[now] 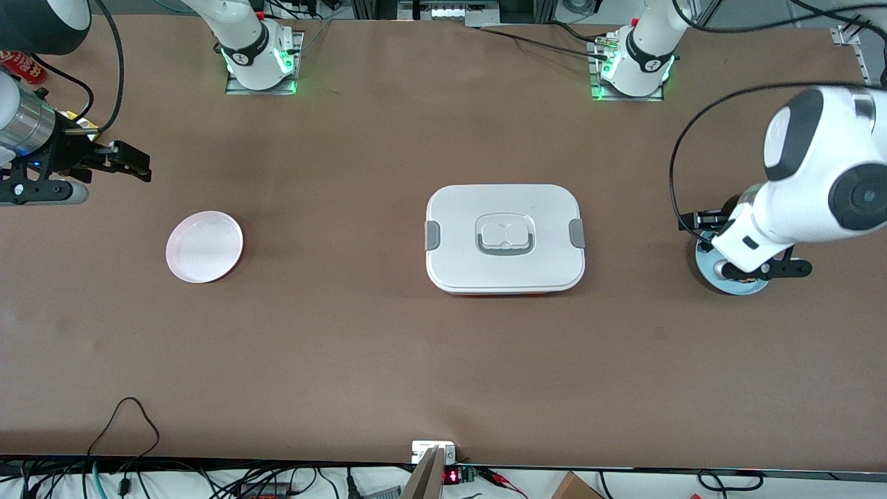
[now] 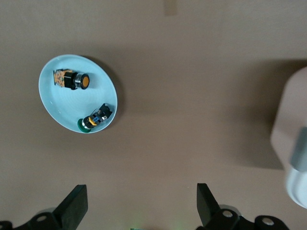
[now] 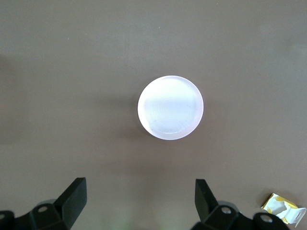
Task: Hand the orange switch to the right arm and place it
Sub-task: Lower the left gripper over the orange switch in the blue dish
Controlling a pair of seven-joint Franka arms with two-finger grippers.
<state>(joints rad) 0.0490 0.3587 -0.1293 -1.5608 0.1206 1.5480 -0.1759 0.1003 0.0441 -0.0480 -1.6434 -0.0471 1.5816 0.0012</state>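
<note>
Brown tabletop is seen throughout. On it, the orange switch (image 2: pixel 72 80) lies in a pale blue dish (image 2: pixel 53 100) beneath the left gripper (image 2: pixel 142 207), untouched, fingers spread wide. The right gripper (image 3: pixel 140 205) hangs released above the pink plate (image 3: pixel 170 107).

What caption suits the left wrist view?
Open left gripper above a pale blue dish holding the orange switch and a green-capped button.

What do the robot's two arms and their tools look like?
Both arms are glossy white with dark-grey joint caps, black cables looping off them, and green lights glowing at their bases. The right arm has a shiny silver wrist ring, a small blue light, and a slim black two-finger right tool. The left arm ends in a bulky white wrist with a black, open-linkage left tool.
</note>
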